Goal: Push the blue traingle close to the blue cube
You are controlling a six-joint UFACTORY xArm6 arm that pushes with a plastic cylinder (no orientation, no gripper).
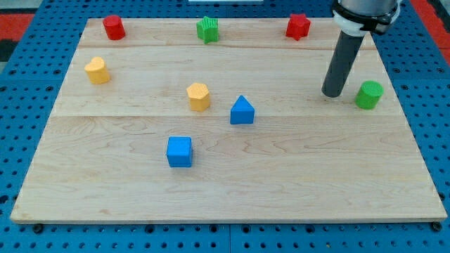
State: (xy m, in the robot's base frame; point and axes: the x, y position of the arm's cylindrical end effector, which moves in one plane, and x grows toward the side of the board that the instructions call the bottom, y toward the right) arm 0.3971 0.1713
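The blue triangle (pixel 242 111) lies near the middle of the wooden board (pixel 295 176). The blue cube (pixel 179 151) lies below it and to its left, about a block's width of bare wood apart. My tip (pixel 332 93) rests on the board at the view's right, well to the right of the blue triangle and a little higher in the view. It touches no block. A green cylinder (pixel 368 94) stands just right of my tip.
A yellow block (pixel 199 96) sits just left of the blue triangle. Another yellow block (pixel 98 70) lies at the left. Along the top edge stand a red cylinder (pixel 113 27), a green star-shaped block (pixel 207 29) and a red star-shaped block (pixel 297 27).
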